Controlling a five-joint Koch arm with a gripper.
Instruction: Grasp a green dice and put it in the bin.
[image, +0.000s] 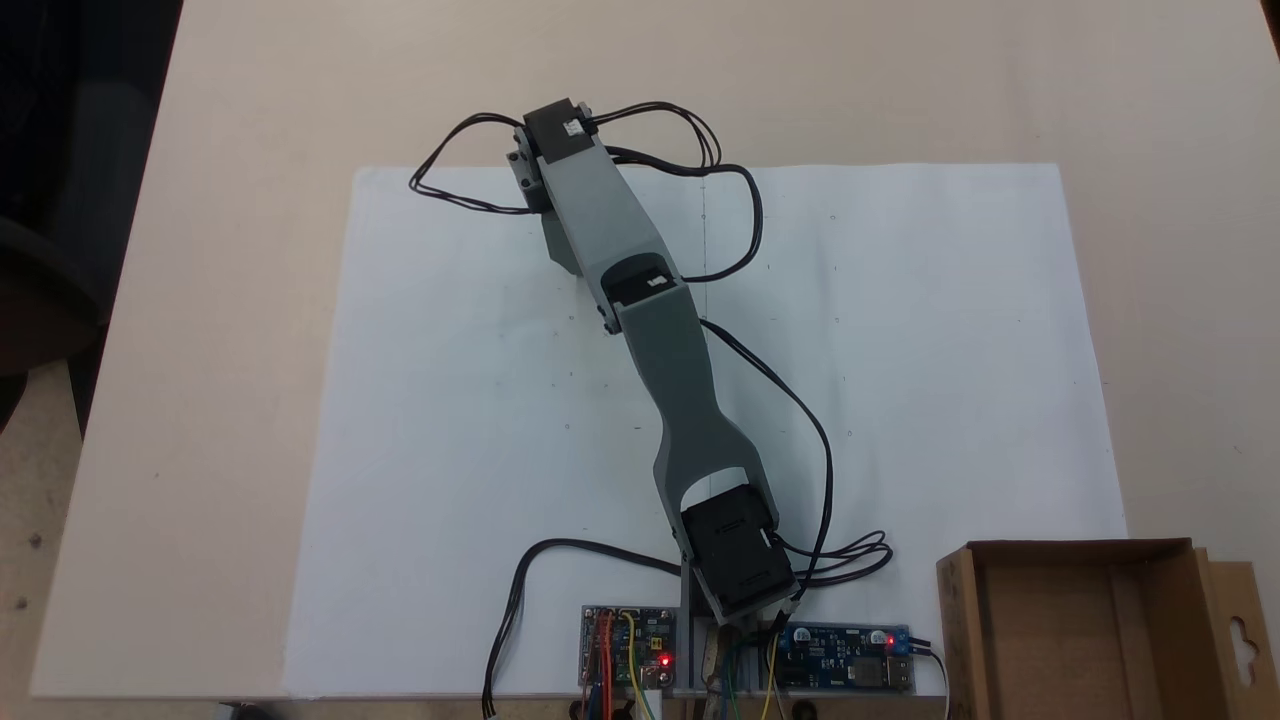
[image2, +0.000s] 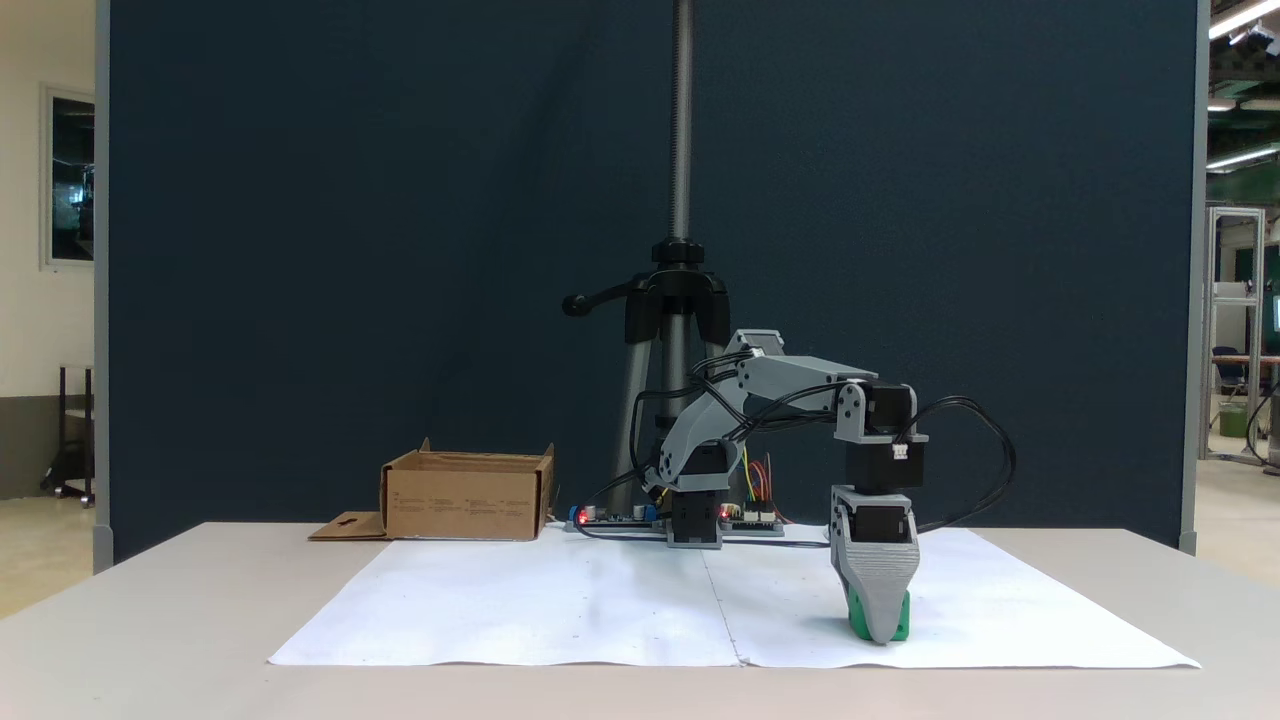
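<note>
Peeking out green behind the lowered claw (image2: 880, 625), the green dice (image2: 856, 618); grip state unclear.

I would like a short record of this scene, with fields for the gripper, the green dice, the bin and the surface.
gripper: lowered to the paper, pointing down, in front of the dice; open or shut cannot be told
green dice: on the paper, green showing on both sides of the gripper's tip
bin: open cardboard box beside the arm's base, nothing visible inside
surface: white paper sheet on a beige table
</note>
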